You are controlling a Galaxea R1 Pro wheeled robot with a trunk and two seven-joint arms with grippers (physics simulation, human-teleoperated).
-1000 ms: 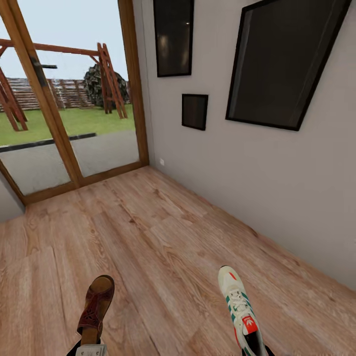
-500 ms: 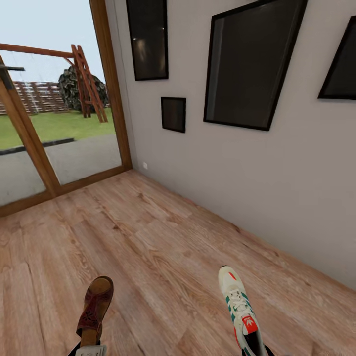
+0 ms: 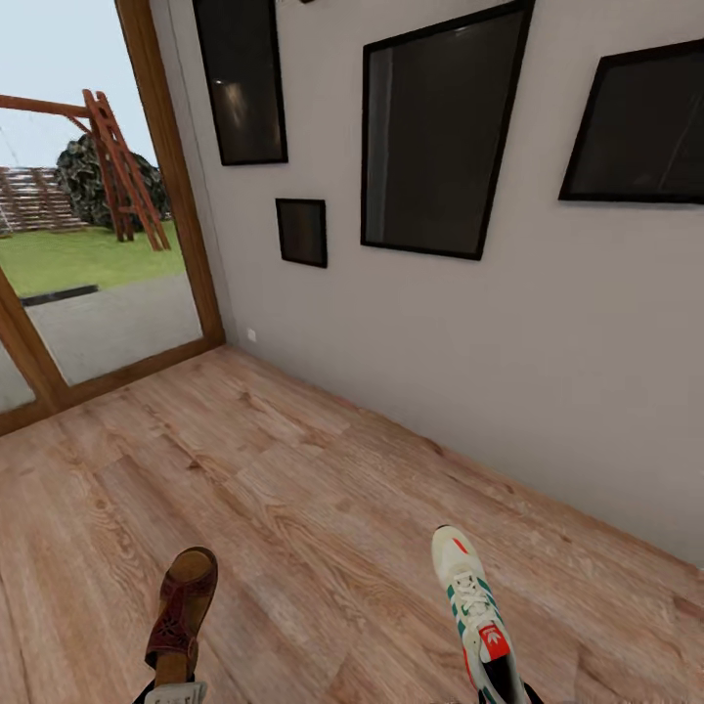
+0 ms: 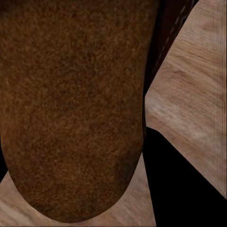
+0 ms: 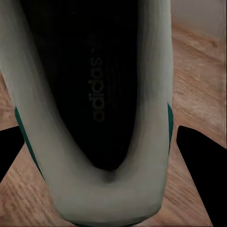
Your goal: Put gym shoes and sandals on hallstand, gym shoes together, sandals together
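View swung right; sandal (image 3: 182,614), gym shoe (image 3: 472,608) held aloft.

Sandal (image 3: 182,614) left, gym shoe (image 3: 469,604) right, above floor (image 3: 313,508)

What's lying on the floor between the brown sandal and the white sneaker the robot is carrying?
Nothing: in the head view, only bare wooden floor shows between the sandal at the left and the sneaker at the right.
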